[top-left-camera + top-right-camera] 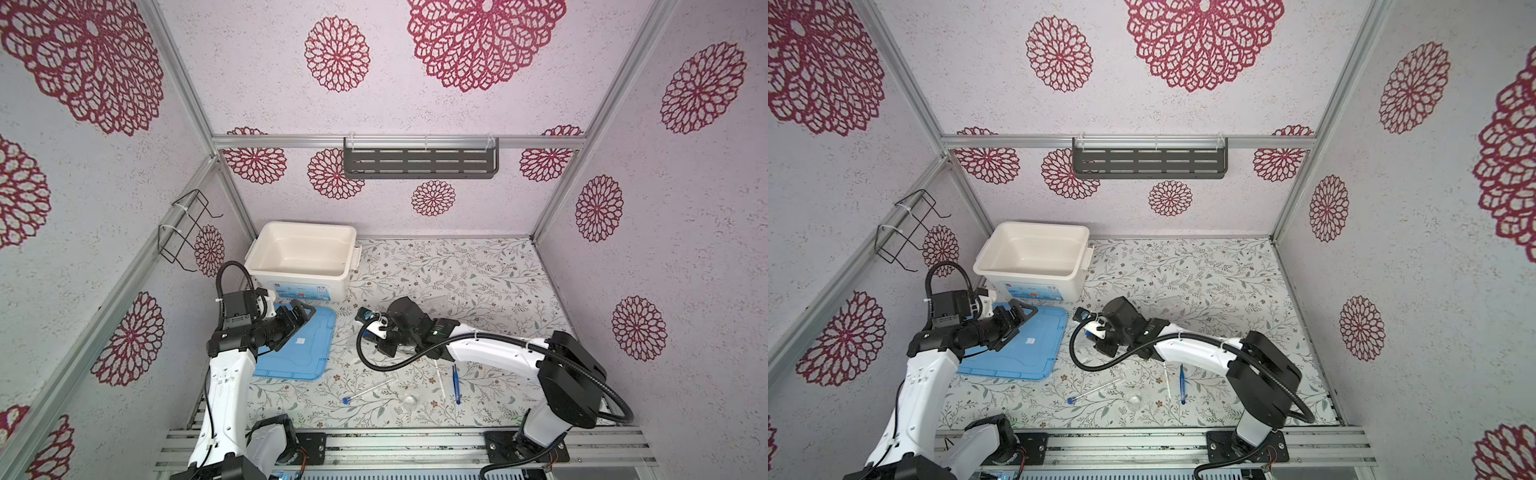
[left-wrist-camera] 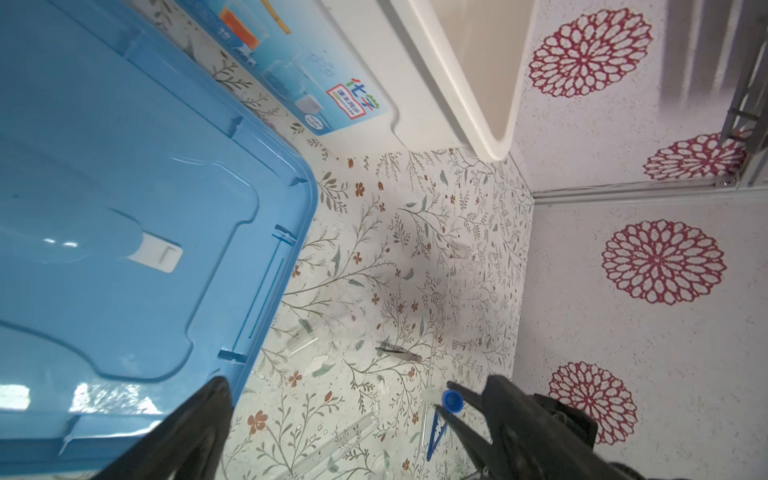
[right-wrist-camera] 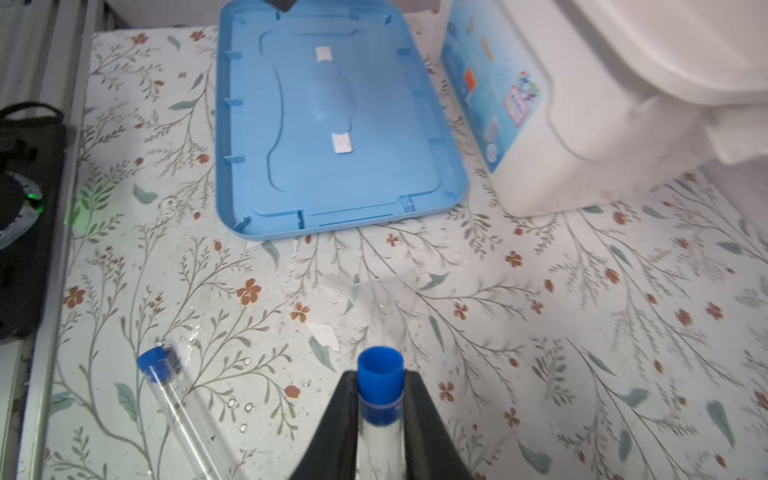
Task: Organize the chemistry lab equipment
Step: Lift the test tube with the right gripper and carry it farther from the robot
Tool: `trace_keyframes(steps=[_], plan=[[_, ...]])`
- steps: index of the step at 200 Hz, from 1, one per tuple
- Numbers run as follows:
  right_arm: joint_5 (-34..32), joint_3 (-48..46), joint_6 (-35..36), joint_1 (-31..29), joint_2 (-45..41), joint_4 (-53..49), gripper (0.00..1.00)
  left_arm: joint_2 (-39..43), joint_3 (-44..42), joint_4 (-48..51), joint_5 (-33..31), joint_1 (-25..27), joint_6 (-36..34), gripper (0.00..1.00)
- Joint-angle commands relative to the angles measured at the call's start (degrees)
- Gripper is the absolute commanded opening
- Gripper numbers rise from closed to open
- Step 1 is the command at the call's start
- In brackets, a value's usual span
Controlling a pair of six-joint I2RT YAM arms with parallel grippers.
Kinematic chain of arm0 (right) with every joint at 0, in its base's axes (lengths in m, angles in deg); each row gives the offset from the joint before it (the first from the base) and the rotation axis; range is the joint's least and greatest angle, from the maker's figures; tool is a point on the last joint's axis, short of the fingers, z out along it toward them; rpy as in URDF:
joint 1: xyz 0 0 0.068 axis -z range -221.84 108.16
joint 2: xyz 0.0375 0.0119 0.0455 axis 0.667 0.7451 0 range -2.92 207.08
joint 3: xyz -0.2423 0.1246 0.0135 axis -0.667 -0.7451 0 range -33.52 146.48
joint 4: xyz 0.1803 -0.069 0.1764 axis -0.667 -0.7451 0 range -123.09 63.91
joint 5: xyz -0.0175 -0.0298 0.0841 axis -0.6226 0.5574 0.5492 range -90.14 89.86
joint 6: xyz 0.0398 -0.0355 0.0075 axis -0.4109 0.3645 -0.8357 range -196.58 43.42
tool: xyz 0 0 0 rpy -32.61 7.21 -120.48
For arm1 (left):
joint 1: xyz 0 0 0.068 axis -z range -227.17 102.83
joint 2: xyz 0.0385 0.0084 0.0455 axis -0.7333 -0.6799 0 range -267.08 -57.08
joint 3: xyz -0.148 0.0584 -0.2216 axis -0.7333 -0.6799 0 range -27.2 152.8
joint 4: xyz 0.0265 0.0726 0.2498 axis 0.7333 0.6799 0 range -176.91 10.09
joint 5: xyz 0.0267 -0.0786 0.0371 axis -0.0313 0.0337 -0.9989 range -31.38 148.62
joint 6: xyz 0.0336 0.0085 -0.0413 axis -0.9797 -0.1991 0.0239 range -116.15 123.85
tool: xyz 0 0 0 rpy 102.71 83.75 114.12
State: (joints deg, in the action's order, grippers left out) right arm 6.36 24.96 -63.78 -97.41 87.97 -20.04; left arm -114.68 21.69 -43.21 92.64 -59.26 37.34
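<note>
My right gripper (image 1: 365, 316) (image 1: 1086, 319) (image 3: 380, 374) is shut on a clear blue-capped test tube (image 3: 380, 401), held above the floral table near its middle. A second capped tube (image 1: 368, 390) (image 1: 1094, 390) (image 3: 174, 399) lies on the table near the front. Beside it are a small clear dish (image 1: 409, 400), a thin white rod (image 1: 440, 380) and blue tweezers (image 1: 456, 384) (image 1: 1182, 384). Grey metal tweezers (image 2: 399, 354) show only in the left wrist view. My left gripper (image 1: 301, 316) (image 1: 1021, 311) (image 2: 357, 415) hangs wide open and empty over the blue lid (image 1: 307, 353).
The open white box (image 1: 305, 226) (image 1: 1038, 226) stands at the back left, just behind the lid (image 1: 1025, 357). A wire rack (image 1: 187, 228) hangs on the left wall and a grey shelf (image 1: 419, 162) on the back wall. Faint clear glassware (image 3: 374, 291) lies mid-table.
</note>
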Motion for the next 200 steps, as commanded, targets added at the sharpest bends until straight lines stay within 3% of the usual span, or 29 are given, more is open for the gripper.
trace_keyframes(steps=[1,52,93,117,156,200], plan=[[-5.5,-5.3,-4.6,3.6,-7.6,13.4,0.22,1.5,1.1,0.0,-0.9,1.7,0.1,0.97],[-14.7,-16.4,-6.3,15.8,-17.7,26.1,0.22,4.2,-0.4,1.1,-7.3,2.2,1.7,0.97],[-23.3,-22.8,-9.4,21.0,-17.4,43.3,0.22,4.2,-0.6,4.6,-17.5,2.1,3.8,0.97],[-26.4,-25.3,-10.8,22.7,-14.2,53.1,0.22,4.3,-0.4,4.8,-18.7,2.1,5.2,0.97],[-25.4,-26.5,-11.5,24.3,-7.6,64.2,0.22,5.0,-1.2,4.9,-20.8,2.1,6.7,0.97],[-26.8,-26.2,-12.4,25.6,-2.5,70.6,0.22,5.1,-4.0,3.1,-16.3,2.2,8.9,0.97]])
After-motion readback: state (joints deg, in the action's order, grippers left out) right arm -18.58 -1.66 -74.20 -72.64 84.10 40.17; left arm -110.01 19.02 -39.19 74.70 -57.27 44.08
